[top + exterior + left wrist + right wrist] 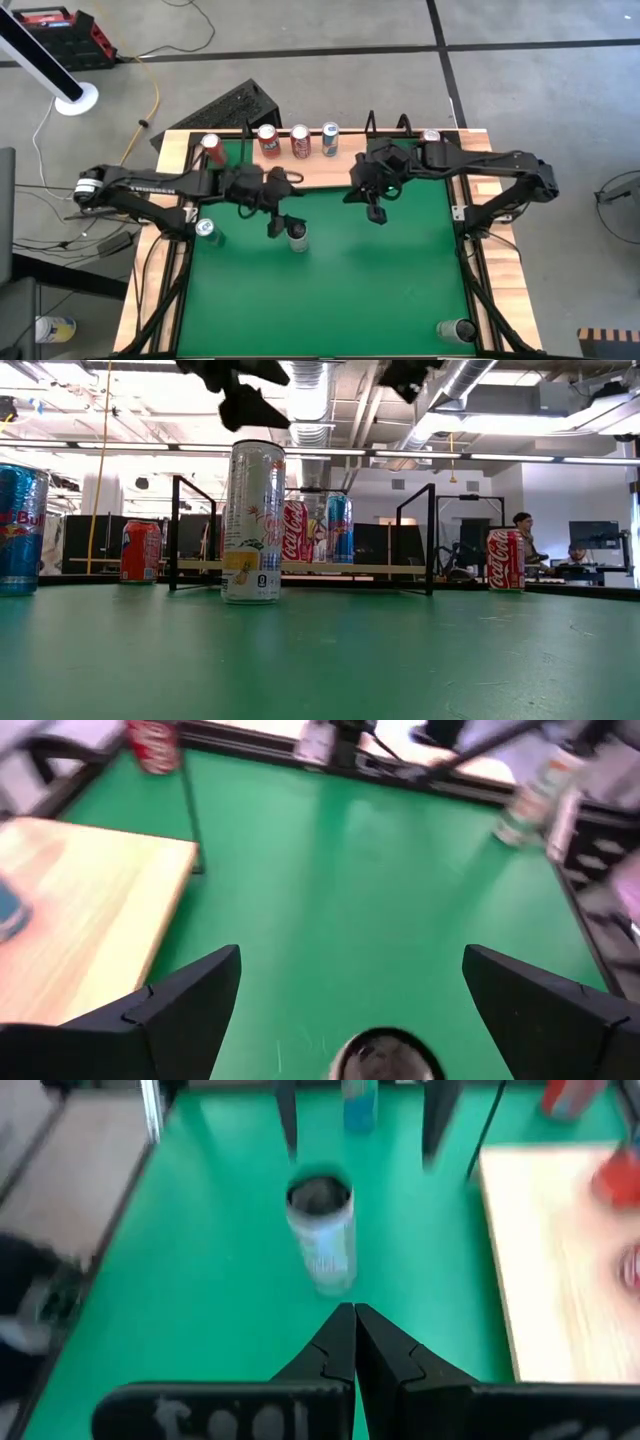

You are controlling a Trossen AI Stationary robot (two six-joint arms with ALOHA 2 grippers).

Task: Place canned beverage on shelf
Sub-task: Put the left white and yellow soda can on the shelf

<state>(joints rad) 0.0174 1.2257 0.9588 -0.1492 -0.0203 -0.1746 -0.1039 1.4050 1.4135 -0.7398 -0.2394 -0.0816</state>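
Note:
A tall white slim can (296, 236) stands upright on its base on the green mat; it also shows in the low view (252, 520) and the right wrist view (322, 1230). My left gripper (284, 216) is open just above it and touches nothing; the can's top (385, 1055) shows between and below its fingers. My right gripper (375, 211) is shut and empty, above the mat to the can's right, its fingertips (353, 1325) pointing toward the can. The shelf (320, 166), a light-wood board with black rod ends, stands at the far edge with three cans (300, 141) upright on it.
A red can (211, 148) stands off the shelf's left end and another can (431, 136) off its right end. A blue can (207, 230) stands at the mat's left edge, and a can (456, 330) at the near right corner. The mat's middle and near part is open.

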